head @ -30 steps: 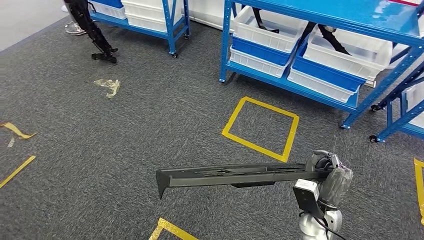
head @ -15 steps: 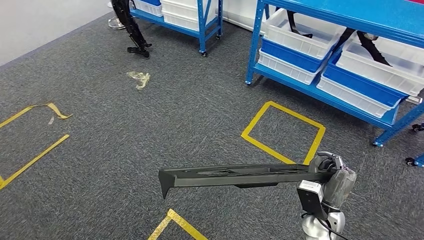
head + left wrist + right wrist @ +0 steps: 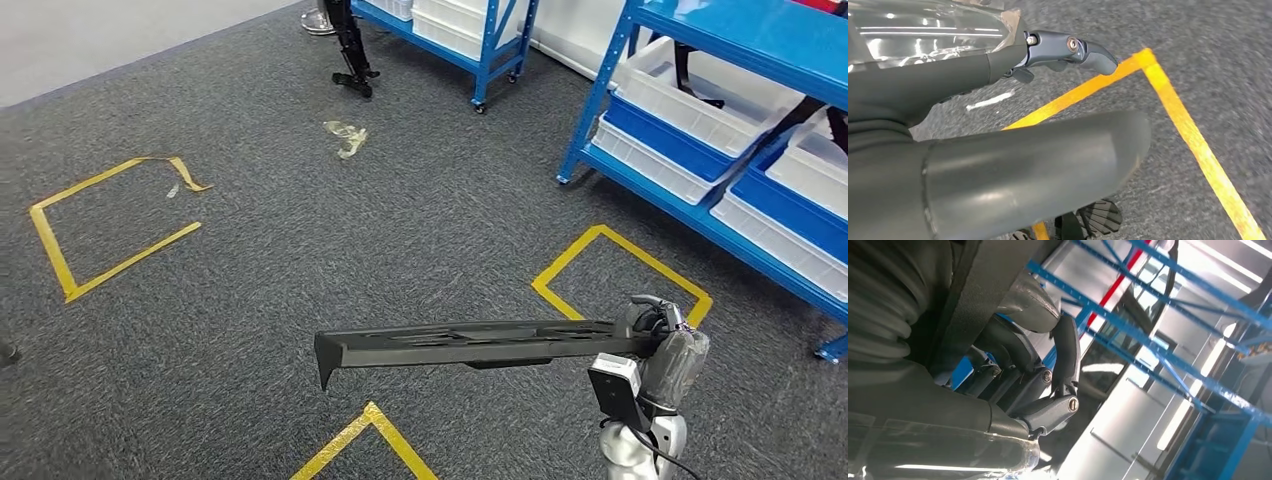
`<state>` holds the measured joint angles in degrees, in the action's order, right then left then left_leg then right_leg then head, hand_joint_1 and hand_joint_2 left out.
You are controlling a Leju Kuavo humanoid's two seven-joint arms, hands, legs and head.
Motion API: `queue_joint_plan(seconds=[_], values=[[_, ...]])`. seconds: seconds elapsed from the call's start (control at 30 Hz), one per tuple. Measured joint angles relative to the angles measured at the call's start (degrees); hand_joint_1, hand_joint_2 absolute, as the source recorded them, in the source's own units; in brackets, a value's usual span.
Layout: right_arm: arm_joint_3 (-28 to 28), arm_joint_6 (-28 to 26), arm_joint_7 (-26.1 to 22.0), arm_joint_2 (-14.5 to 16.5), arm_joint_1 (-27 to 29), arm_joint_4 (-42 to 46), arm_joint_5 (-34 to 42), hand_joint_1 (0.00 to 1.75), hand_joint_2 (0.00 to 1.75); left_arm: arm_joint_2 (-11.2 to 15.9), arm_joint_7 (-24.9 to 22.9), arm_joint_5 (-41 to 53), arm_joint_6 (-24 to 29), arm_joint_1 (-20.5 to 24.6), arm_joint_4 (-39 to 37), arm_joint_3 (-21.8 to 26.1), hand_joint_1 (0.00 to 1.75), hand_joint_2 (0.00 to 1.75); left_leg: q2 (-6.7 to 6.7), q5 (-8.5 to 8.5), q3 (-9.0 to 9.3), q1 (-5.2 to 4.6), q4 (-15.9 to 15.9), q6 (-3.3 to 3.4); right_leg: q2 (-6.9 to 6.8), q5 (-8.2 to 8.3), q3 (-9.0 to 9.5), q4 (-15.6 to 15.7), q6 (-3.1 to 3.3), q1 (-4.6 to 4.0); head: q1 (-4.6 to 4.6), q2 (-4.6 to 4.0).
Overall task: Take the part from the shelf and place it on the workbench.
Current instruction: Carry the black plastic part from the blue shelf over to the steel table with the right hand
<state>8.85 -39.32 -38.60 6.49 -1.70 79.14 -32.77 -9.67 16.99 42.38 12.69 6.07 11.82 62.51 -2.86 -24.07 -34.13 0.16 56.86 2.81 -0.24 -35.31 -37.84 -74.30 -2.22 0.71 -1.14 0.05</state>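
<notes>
the long black part point(image 3: 470, 345) is off the blue shelf point(image 3: 720, 120) and sticks out level over the grey carpet point(image 3: 250, 280), one end clamped in the right hand point(image 3: 655, 335). left hand point(image 3: 1068, 50) hangs with nothing in it, fingers apart. no bench is in sight, so placing remains.

The part point(image 3: 470, 345) juts left from the right hand point(image 3: 655, 345), shelves point(image 3: 720, 130) beyond to its right.

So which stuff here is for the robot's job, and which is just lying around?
For the job:
- long black part, carried level above the carpet
- right hand, holding one end of it
- blue shelf with white bins

Just lying about:
- yellow tape squares on the floor
- crumpled clear scrap
- black stand near the far rack
</notes>
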Motion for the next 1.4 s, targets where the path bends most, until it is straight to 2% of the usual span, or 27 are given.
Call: queue_joint_plan(seconds=[0.03, 0.07, 0.13, 0.2, 0.27, 0.33, 0.4, 0.47, 0.5, 0.53, 0.57, 0.63, 0.7, 0.77, 0.8, 0.83, 0.9, 0.93, 1.0, 1.03, 1.07, 1.13, 1.2, 1.27, 1.3, 1.33, 1.4], values=[[0.0, 0.0, 0.0, 0.0, -0.1, -0.2, 0.0, 1.75, 1.75, 0.0, 0.0, 0.0, 0.0, -0.1, 0.0, 0.0, 0.0, 0.0, -0.9, 0.1, -0.02, 0.04, 0.0, -0.13, 0.18, 1.17, 1.0, 2.1, -0.53, 0.14, 0.01, 0.0], [0.0, 0.0, 0.0, 0.0, -0.3, -0.4, -0.1, 1.75, 1.75, 0.0, 0.0, 0.0, 0.0, -0.1, 0.0, 0.0, 0.0, 0.0, -1.76, 0.19, -0.05, 0.09, 0.1, -0.3, 0.92, 2.93, 2.96, 6.1, -1.1, 0.38, -0.01, 0.0], [0.0, 0.0, 0.0, 0.0, -0.7, -0.7, -0.1, 1.75, 1.75, 0.0, 0.0, 0.0, 0.0, 0.0, 0.0, 0.0, 0.0, 0.0, -3.3, 0.29, -0.41, -0.02, 0.6, -0.82, 3.49, 5.66, 6.43, 13.7, -1.51, 0.87, 0.02, 0.01], [0.0, 0.0, 0.0, 0.0, -0.9, -1.0, 0.0, 1.75, 1.75, 0.1, 0.1, 0.0, 0.0, 0.0, 0.0, 0.0, 0.0, 0.0, -4.56, 0.51, -1.01, -0.09, 0.8, -1.56, 4.51, 6.39, 7.53, 16.3, -0.76, 0.84, 0.09, 0.01], [-0.1, 0.0, 0.0, 0.1, -1.1, -1.2, -0.1, 1.75, 1.75, 0.1, 0.1, 0.0, 0.0, -0.3, 0.0, 0.0, 0.0, 0.0, -5.15, 0.81, -1.48, 0.14, 0.7, -2.28, 3.15, 6.77, 7.67, 16.3, 0.28, 0.7, 0.11, 0.01], [-0.2, 0.0, 0.0, 0.2, -1.1, -1.3, -0.1, 1.75, 1.75, 0.2, 0.0, 0.1, 0.1, -0.4, 0.0, 0.0, 0.0, 0.0, -2.38, -0.57, -2.63, 0.15, 2.9, -2.78, 1.75, 7.11, 7.76, 16.5, 1.17, 0.88, 0.33, 0.0], [-0.2, 0.0, 0.0, 0.2, -0.7, -1.2, 0.0, 1.75, 1.75, 0.1, 0.0, 0.1, 0.2, -0.2, 0.0, 0.0, 0.0, 0.0, 1.36, -4.43, -6.02, 0.16, 10.0, -3.17, 0.07, 7.11, 7.75, 16.5, 1.78, 0.73, 0.57, -0.01], [-0.2, 0.0, 0.0, 0.1, -0.3, -1.2, 0.2, 1.75, 1.75, 0.0, 0.1, 0.2, 0.2, -0.2, 0.0, 0.0, 0.0, 0.0, 2.4, -7.33, -9.59, 0.42, 17.4, -3.53, -1.75, 7.03, 7.66, 16.5, 2.02, 0.46, 0.58, 0.0], [-0.2, 0.0, 0.0, 0.1, -0.1, -1.2, 0.3, 1.75, 1.75, 0.0, 0.1, 0.2, 0.2, -0.2, 0.0, 0.0, 0.0, 0.0, 2.54, -7.24, -9.99, 0.53, 18.4, -3.63, -2.57, 7.0, 7.65, 16.5, 2.04, 0.42, 0.58, 0.01], [-0.2, 0.0, 0.0, 0.1, -0.1, -1.2, 0.3, 1.75, 1.75, 0.0, 0.1, 0.2, 0.2, -0.3, 0.0, 0.0, 0.0, 0.0, 2.78, -6.17, -9.16, 0.6, 17.0, -3.65, -3.31, 6.96, 7.67, 16.5, 2.05, 0.41, 0.6, 0.01], [-0.2, 0.0, 0.0, 0.2, -0.1, -1.2, 0.3, 1.75, 1.75, 0.0, 0.1, 0.2, 0.2, -0.3, 0.0, 0.0, 0.0, 0.0, 3.41, -4.49, -7.24, 0.64, 13.5, -3.6, -4.0, 6.9, 7.75, 16.5, 2.0, 0.42, 0.6, 0.01], [-0.2, 0.0, 0.0, 0.2, -0.1, -1.2, 0.4, 1.75, 1.75, 0.0, 0.1, 0.2, 0.2, -0.2, 0.0, 0.0, 0.0, 0.0, 6.38, -1.74, -2.62, 0.46, 5.4, -3.14, -5.22, 6.61, 7.98, 16.5, 1.6, 0.09, 0.58, 0.01], [-0.2, 0.0, 0.0, 0.1, -0.1, -1.2, 0.4, 1.75, 1.75, 0.1, 0.1, 0.2, 0.3, 0.0, 0.0, 0.0, 0.0, 0.0, 7.83, -1.01, -0.72, 0.01, 1.8, -2.42, -6.3, 6.28, 8.26, 16.5, 0.98, -0.35, 0.4, 0.01], [-0.3, 0.0, 0.0, 0.2, -0.1, -1.2, 0.3, 1.75, 1.75, 0.1, 0.1, 0.2, 0.3, 0.0, 0.0, 0.0, 0.0, 0.0, 6.34, -0.83, -0.89, -0.31, 1.6, -1.6, -7.35, 6.12, 8.55, 16.7, 0.33, -0.42, 0.28, 0.01], [-0.4, 0.0, 0.0, 0.3, -0.1, -1.2, 0.2, 1.75, 1.75, 0.1, 0.1, 0.2, 0.4, -0.1, 0.0, 0.0, 0.0, 0.0, 5.63, -0.63, -0.85, -0.3, 1.3, -1.17, -6.85, 5.85, 8.5, 16.5, 0.03, -0.3, 0.25, 0.0], [-0.4, 0.0, 0.0, 0.3, 0.0, -1.1, 0.0, 1.75, 1.75, 0.1, 0.1, 0.2, 0.5, -0.1, 0.0, 0.0, 0.0, 0.0, 4.93, -0.38, -0.76, -0.2, 1.1, -0.71, -5.47, 5.09, 8.03, 15.3, -0.1, -0.21, 0.21, -0.01], [-0.4, 0.0, 0.0, 0.4, 0.4, -1.0, -0.1, 1.75, 1.75, 0.1, 0.1, 0.2, 0.6, 0.0, 0.0, 0.0, 0.0, 0.0, 3.41, -0.02, -0.74, -0.03, 0.8, -0.04, -1.71, 2.19, 5.21, 9.2, 0.17, -0.01, -0.03, 0.0], [-0.4, 0.0, 0.0, 0.4, 0.7, -0.9, -0.1, 1.75, 1.75, 0.1, 0.1, 0.2, 0.6, 0.1, 0.0, 0.0, 0.0, 0.0, 2.51, 0.07, -0.83, -0.03, 0.8, 0.16, -0.58, 0.51, 3.12, 5.0, 0.38, -0.01, -0.12, 0.01], [-0.5, 0.0, 0.0, 0.4, 1.1, -0.9, -0.1, 1.75, 1.75, 0.1, 0.1, 0.1, 0.7, 0.0, 0.0, 0.0, 0.0, 0.0, 0.57, 0.13, -0.94, -0.11, 0.8, 0.26, 0.02, -0.87, 0.08, -0.5, 0.2, -0.02, -0.26, 0.01], [-0.5, 0.0, 0.0, 0.4, 1.1, -0.9, -0.1, 1.75, 1.75, 0.1, 0.1, 0.1, 0.9, 0.0, 0.0, 0.1, 0.0, 0.0, -0.39, 0.16, -0.91, -0.13, 0.9, 0.26, 0.15, -0.04, 0.11, 0.2, -0.16, -0.01, -0.25, 0.01], [-0.6, 0.0, 0.0, 0.5, 0.9, -1.0, 0.0, 1.75, 1.75, 0.1, 0.1, 0.0, 1.0, -0.1, 0.0, 0.2, 0.0, 0.0, -1.29, 0.19, -0.83, -0.14, 0.9, 0.23, 0.45, 1.59, 1.2, 3.1, -0.57, 0.0, -0.26, 0.01], [-0.9, 0.0, 0.0, 0.5, 0.2, -1.3, 0.0, 1.75, 1.75, 0.0, 0.1, -0.3, 1.3, -0.1, 0.0, 0.4, 0.0, 0.0, -2.94, 0.25, -0.78, -0.21, 1.0, 0.01, 2.72, 5.43, 4.77, 11.6, -0.94, -0.04, -0.25, 0.01], [-1.2, 0.0, 0.0, 0.5, -0.9, -1.8, 0.0, 1.75, 1.75, -0.1, 0.0, -0.6, 1.6, 0.0, 0.0, 0.7, 0.0, 0.0, -4.2, 0.4, -1.04, -0.35, 1.1, -0.48, 4.32, 7.26, 6.65, 16.1, -0.47, -0.2, -0.21, 0.01], [-1.4, 0.0, 0.0, 0.6, -1.9, -2.5, 0.0, 1.75, 1.75, -0.2, 0.0, -0.8, 1.9, -0.2, 0.0, 0.9, 0.0, 0.0, -5.35, 0.72, -1.43, -0.35, 1.0, -1.17, 3.41, 7.64, 6.87, 16.5, 0.28, -0.25, -0.19, 0.0], [-1.5, 0.0, 0.0, 0.7, -2.5, -2.8, 0.0, 1.75, 1.75, -0.2, 0.0, -0.9, 2.0, -0.3, 0.0, 1.0, 0.0, 0.0, -5.1, 0.65, -1.67, -0.34, 1.1, -1.41, 2.75, 7.84, 7.04, 16.7, 0.67, -0.08, -0.16, 0.0], [-1.7, 0.0, 0.0, 0.7, -2.9, -3.0, 0.0, 1.75, 1.75, -0.2, 0.1, -0.9, 2.1, -0.4, 0.0, 1.0, 0.0, 0.0, -3.92, 0.05, -2.18, -0.39, 2.0, -1.65, 2.02, 8.04, 7.16, 17.0, 1.18, 0.16, -0.12, 0.0], [-1.8, 0.0, 0.0, 0.9, -3.4, -3.3, 0.0, 1.75, 1.75, -0.2, 0.1, -1.0, 2.3, -0.3, 0.0, 1.1, 0.0, 0.0, -0.17, -2.92, -4.66, -0.34, 7.1, -2.06, 0.42, 8.2, 7.4, 17.4, 1.99, 0.37, -0.02, 0.0]])
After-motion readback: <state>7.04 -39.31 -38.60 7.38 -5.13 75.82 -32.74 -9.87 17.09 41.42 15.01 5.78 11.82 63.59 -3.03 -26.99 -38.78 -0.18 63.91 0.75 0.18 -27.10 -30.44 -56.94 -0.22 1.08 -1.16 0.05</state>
